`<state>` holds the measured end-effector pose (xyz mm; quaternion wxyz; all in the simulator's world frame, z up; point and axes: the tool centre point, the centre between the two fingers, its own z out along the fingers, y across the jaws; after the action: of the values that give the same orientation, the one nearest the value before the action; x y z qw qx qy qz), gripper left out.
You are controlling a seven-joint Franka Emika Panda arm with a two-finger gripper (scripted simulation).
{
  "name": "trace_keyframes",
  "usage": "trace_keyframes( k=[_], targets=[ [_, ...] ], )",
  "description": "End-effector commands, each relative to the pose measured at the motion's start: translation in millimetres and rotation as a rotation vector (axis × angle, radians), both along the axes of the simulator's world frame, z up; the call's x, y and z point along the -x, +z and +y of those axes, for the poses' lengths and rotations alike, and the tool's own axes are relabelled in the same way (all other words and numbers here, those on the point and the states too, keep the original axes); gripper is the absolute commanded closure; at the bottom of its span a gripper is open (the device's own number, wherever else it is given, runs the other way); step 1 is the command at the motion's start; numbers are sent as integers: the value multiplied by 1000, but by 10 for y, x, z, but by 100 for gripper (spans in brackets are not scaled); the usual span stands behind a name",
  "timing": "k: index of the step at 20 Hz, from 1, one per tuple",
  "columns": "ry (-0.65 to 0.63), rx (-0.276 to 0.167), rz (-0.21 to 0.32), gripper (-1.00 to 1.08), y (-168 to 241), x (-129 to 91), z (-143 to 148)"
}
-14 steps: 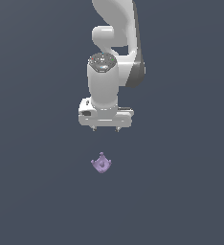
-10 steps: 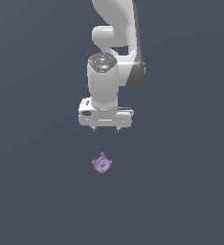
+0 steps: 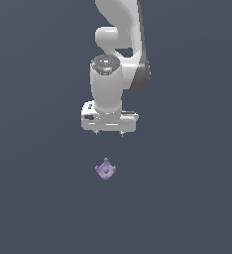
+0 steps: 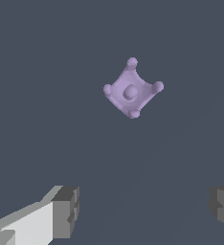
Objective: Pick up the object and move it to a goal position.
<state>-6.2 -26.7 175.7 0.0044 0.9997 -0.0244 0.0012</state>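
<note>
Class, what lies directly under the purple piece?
Only the plain dark floor shows around the purple piece. Its underside is hidden. The open hand is apart from it.

arm upright, pincer point(image 3: 108, 133) pointing down, fingers spread

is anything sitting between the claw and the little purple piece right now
Nothing visible does. The claw is open above the purple piece, and only bare dark floor lies between them. In the wrist view the piece lies clear of both fingers. No goal marker shows.
</note>
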Motion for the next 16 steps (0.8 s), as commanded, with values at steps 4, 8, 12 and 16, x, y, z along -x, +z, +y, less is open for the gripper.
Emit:
trace_keyframes(
  k=[4,8,12,16],
  targets=[
    [-34,8,12,-92,36,57,-135],
    [-39,11,16,-92,52,85,-176],
    [-47,10,15,-92,40,64,-166],
    [-79,8,15,-92,11,12,-173]
  ],
)
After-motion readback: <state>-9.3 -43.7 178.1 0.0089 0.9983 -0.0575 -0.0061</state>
